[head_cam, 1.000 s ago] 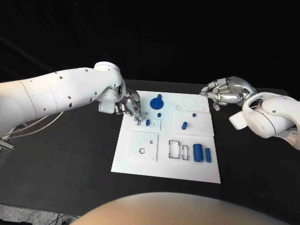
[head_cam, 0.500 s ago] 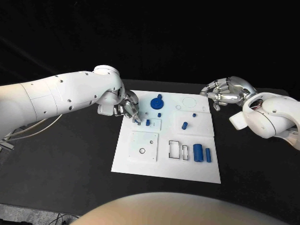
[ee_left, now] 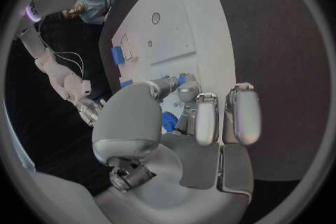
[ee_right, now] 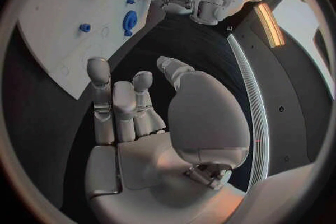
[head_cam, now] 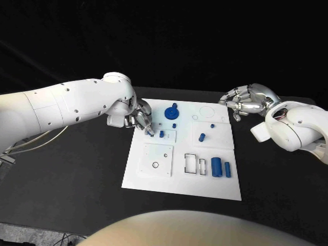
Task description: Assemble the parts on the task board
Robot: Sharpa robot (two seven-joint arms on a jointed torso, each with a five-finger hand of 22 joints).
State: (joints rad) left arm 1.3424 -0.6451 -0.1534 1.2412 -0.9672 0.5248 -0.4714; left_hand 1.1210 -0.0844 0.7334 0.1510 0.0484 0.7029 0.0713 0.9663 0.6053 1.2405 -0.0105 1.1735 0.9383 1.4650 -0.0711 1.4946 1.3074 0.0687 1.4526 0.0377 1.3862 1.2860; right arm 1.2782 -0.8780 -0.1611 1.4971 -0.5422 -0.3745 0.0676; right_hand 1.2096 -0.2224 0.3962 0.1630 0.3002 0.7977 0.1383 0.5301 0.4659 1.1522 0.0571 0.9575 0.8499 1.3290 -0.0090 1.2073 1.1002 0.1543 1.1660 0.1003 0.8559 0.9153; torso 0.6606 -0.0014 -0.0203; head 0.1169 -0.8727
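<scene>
The white task board (head_cam: 208, 180) lies mid-table. My left hand (head_cam: 140, 118) hangs over the board's far left part. Its thumb and fingertips (ee_left: 187, 91) are drawn together, apparently pinching a small blue part (ee_left: 181, 79). A blue peg (head_cam: 162, 134) stands just beside them. A round blue part (head_cam: 171, 111) sits near the far edge. A short blue piece (head_cam: 202, 137) lies mid-board, and two blue cylinders (head_cam: 217, 166) lie near the right edge. My right hand (head_cam: 245, 101) hovers off the board's far right corner, loosely curled and holding nothing.
A raised white square plate (head_cam: 157, 160) with small holes and two black-outlined slots (head_cam: 195, 164) take up the board's near half. A circle outline (head_cam: 208, 111) marks the far right part. Black table (head_cam: 68, 174) surrounds the board.
My left hand has edged slightly along the board's far left part, fingertips staying by the blue peg. The right arm has not moved.
</scene>
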